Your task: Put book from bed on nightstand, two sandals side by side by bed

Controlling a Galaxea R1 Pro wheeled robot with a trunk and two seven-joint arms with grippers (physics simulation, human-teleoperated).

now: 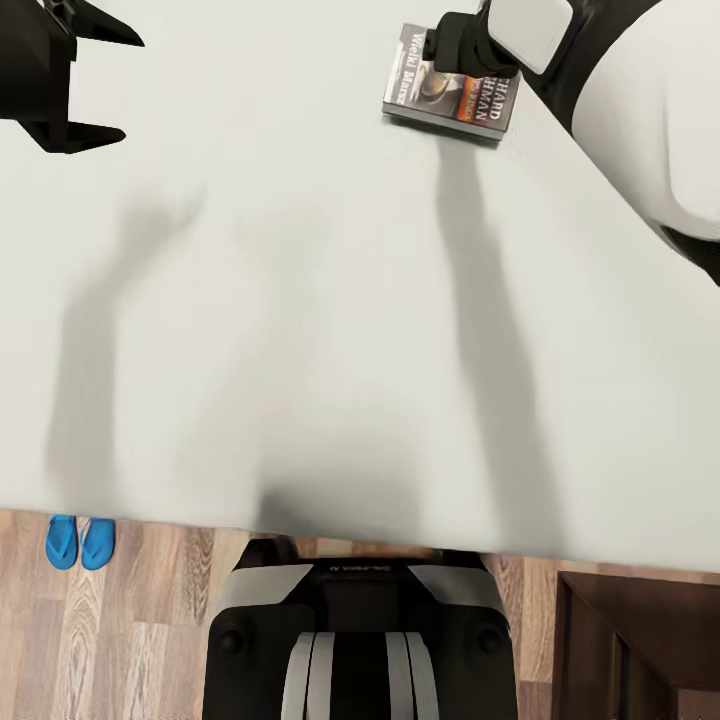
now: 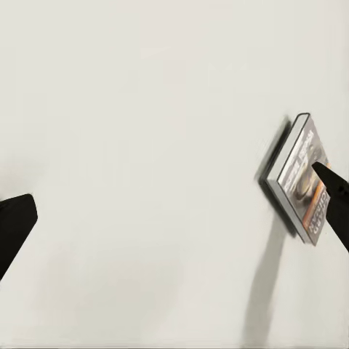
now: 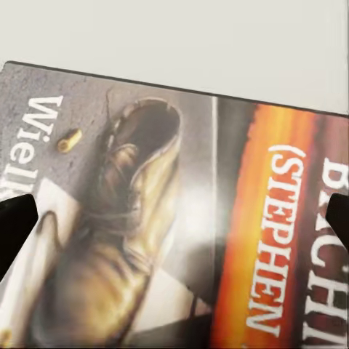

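The book (image 1: 450, 90) lies flat on the pale mattress of the bed (image 1: 300, 300), far side, cover up with a boot picture and an orange band (image 3: 145, 218). My right gripper (image 1: 458, 50) hovers directly over it, open, its two fingertips (image 3: 14, 233) spread wide across the cover. My left gripper (image 1: 100, 85) is open over bare mattress at the far left, holding nothing; its wrist view has the book (image 2: 299, 178) off to one side. Both blue sandals (image 1: 80, 542) lie side by side on the wood floor against the bed's near edge. A dark nightstand (image 1: 640, 640) stands at the lower right.
My own base (image 1: 360, 640) stands against the bed's near edge, between the sandals and the nightstand. Wood-plank floor (image 1: 160, 620) runs along the bed's near side. Arm shadows fall across the mattress.
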